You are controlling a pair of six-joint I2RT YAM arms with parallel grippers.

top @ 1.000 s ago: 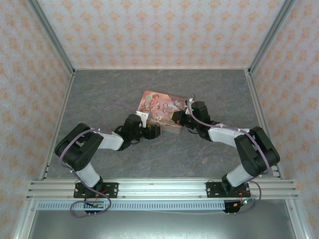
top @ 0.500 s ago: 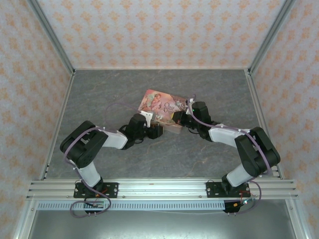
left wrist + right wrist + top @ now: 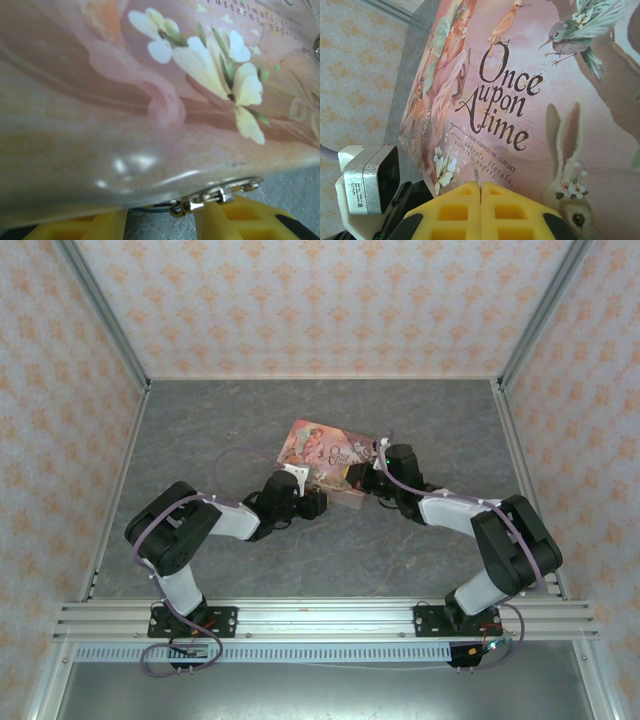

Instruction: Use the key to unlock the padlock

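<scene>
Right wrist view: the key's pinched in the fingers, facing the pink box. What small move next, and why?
Probably ease the right gripper toward the metal clasp, which sits between the open left fingers. The key is gripped, yet it faces the pink box, with no keyhole ahead.

Left jaws, right jaws beside pink box [image 3: 318, 447]

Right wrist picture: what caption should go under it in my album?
Right claw pinching a thin key in front of the pink box.
</scene>
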